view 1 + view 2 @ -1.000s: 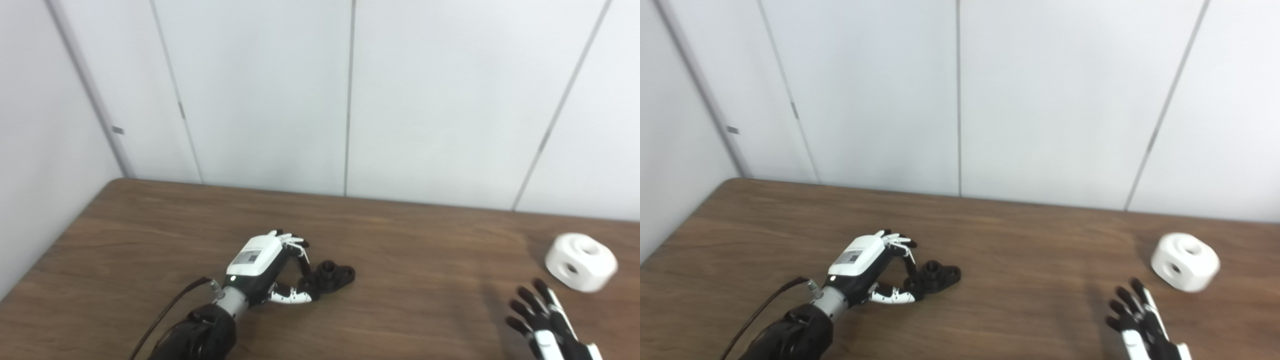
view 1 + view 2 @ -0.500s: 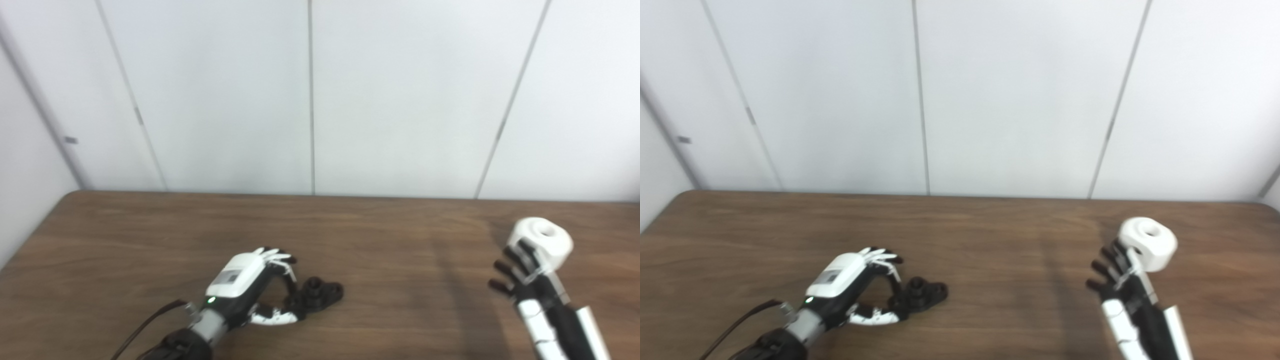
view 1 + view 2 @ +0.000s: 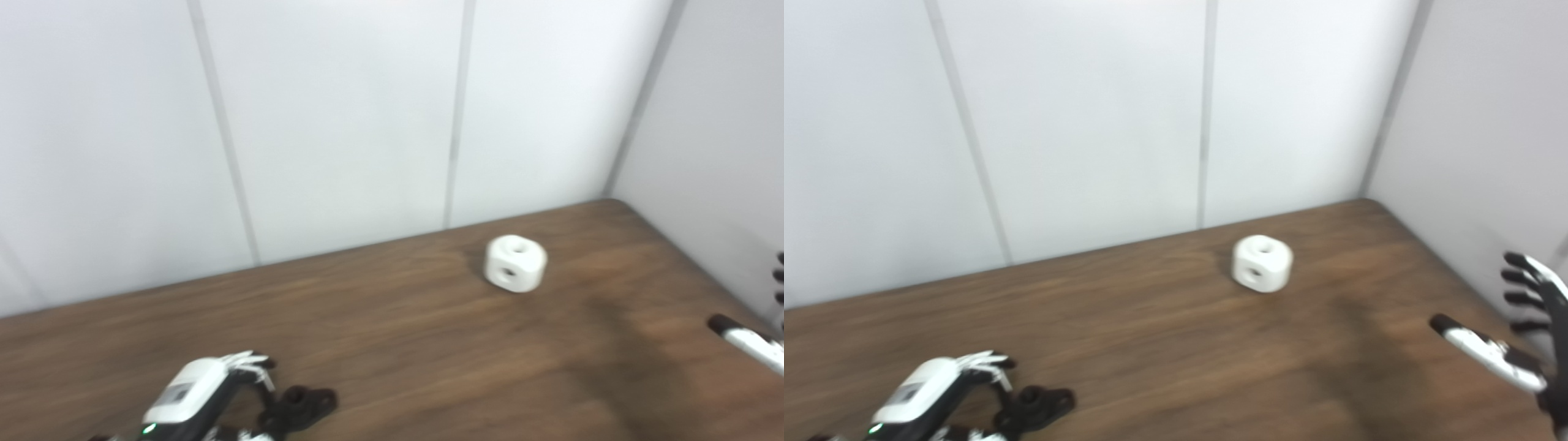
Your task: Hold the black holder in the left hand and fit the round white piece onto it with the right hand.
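Observation:
The black holder (image 3: 1038,404) lies on the brown table (image 3: 1164,343) at the bottom left. My left hand (image 3: 928,395) curls over its left end, fingers and thumb closed on it. The round white piece (image 3: 1262,263), with a hole on top and one in its side, sits alone on the table a little right of the middle of the view, near the back. My right hand (image 3: 1519,370) hovers at the right edge, fingers spread, holding nothing, well to the right of the white piece. The picture is motion-blurred.
White wall panels (image 3: 343,122) stand behind the table, and a side wall (image 3: 1488,153) closes it on the right. The table's right edge (image 3: 1451,269) runs just beside my right hand.
The whole view has swung to the right. My right hand, which was in front of the white piece half a second ago, is now apart from it, off to its right. The left hand stays on the holder.

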Available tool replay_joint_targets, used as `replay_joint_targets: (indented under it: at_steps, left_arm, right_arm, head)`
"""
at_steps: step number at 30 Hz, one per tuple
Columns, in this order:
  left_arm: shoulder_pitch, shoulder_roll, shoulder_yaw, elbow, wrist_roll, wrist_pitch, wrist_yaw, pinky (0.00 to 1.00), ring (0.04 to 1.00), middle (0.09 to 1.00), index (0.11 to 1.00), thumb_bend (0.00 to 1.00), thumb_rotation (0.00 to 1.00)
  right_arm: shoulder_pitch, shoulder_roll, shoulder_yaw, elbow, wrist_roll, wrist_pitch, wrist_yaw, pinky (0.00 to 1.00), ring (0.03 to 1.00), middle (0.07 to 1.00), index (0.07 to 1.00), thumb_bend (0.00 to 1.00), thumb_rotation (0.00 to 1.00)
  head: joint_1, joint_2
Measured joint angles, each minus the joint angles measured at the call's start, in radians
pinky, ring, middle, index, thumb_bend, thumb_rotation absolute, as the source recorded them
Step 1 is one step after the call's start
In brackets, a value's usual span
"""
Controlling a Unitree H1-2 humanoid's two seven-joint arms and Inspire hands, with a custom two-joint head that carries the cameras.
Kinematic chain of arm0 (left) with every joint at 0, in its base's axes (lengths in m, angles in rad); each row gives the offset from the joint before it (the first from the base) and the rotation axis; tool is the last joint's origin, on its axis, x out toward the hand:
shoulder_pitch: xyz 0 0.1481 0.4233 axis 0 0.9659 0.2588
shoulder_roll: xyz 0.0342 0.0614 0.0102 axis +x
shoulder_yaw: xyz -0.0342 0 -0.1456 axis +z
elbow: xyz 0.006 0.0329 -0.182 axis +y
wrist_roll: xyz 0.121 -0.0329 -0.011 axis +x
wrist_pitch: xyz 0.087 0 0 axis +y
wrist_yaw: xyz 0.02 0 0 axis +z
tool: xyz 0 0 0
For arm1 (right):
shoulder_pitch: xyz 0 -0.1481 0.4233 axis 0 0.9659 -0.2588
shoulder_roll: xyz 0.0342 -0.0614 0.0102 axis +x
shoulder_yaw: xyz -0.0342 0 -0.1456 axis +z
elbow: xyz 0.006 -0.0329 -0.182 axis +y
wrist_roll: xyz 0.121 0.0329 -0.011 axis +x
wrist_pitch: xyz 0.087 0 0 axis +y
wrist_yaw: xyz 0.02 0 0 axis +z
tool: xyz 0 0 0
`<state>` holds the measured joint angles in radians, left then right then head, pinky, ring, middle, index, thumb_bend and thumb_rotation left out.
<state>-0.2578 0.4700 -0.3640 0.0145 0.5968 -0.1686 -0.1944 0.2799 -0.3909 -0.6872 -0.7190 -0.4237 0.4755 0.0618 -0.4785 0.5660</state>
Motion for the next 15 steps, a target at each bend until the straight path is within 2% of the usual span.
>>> replay_joint_targets:
  at_steps: [2, 4, 6, 8, 9, 11, 15]
  left_arm:
    - [0.002, 0.000, 0.010, 0.000, -0.003, -0.012, -0.004, 0.86, 0.858, 0.800, 0.483, 0.52, 0.04]
    - [0.002, 0.000, 0.020, 0.000, -0.004, -0.020, -0.012, 0.86, 0.856, 0.801, 0.483, 0.52, 0.04]
    - [0.002, 0.000, 0.029, 0.000, -0.005, -0.026, -0.019, 0.86, 0.856, 0.801, 0.483, 0.52, 0.04]
    - [0.002, 0.001, 0.039, 0.000, -0.009, -0.032, -0.030, 0.84, 0.854, 0.800, 0.483, 0.52, 0.04]
    - [0.002, 0.002, 0.045, -0.001, -0.012, -0.035, -0.036, 0.82, 0.849, 0.796, 0.482, 0.52, 0.04]
    - [0.003, 0.007, 0.058, -0.003, -0.019, -0.038, -0.045, 0.80, 0.842, 0.791, 0.482, 0.52, 0.04]
    - [0.003, 0.007, 0.074, -0.012, -0.022, -0.037, -0.057, 0.74, 0.825, 0.778, 0.482, 0.52, 0.04]
  right_arm:
    - [-0.053, -0.007, -0.053, -0.001, -0.023, 0.000, 0.068, 0.51, 0.744, 0.830, 0.869, 0.99, 0.58]
    - [-0.109, -0.008, -0.097, 0.002, -0.056, -0.002, 0.169, 0.49, 0.714, 0.803, 0.871, 1.00, 0.56]
    - [-0.141, -0.016, -0.126, 0.030, -0.080, -0.006, 0.254, 0.42, 0.628, 0.739, 0.864, 1.00, 0.57]
    - [-0.152, -0.022, -0.141, 0.073, -0.114, -0.003, 0.312, 0.35, 0.551, 0.704, 0.855, 1.00, 0.66]
    - [-0.148, -0.028, -0.137, 0.083, -0.132, -0.001, 0.340, 0.34, 0.584, 0.735, 0.851, 1.00, 0.69]
    - [-0.135, -0.047, -0.104, 0.086, -0.161, 0.000, 0.387, 0.39, 0.667, 0.803, 0.872, 1.00, 0.70]
    - [-0.157, -0.040, -0.066, 0.083, -0.199, 0.000, 0.485, 0.54, 0.825, 0.889, 0.910, 1.00, 0.64]
  head:
    - [-0.031, 0.009]
    - [-0.048, 0.012]
    - [-0.061, 0.015]
    - [-0.069, 0.020]
    - [-0.071, 0.021]
    - [-0.072, 0.023]
    - [-0.071, 0.026]
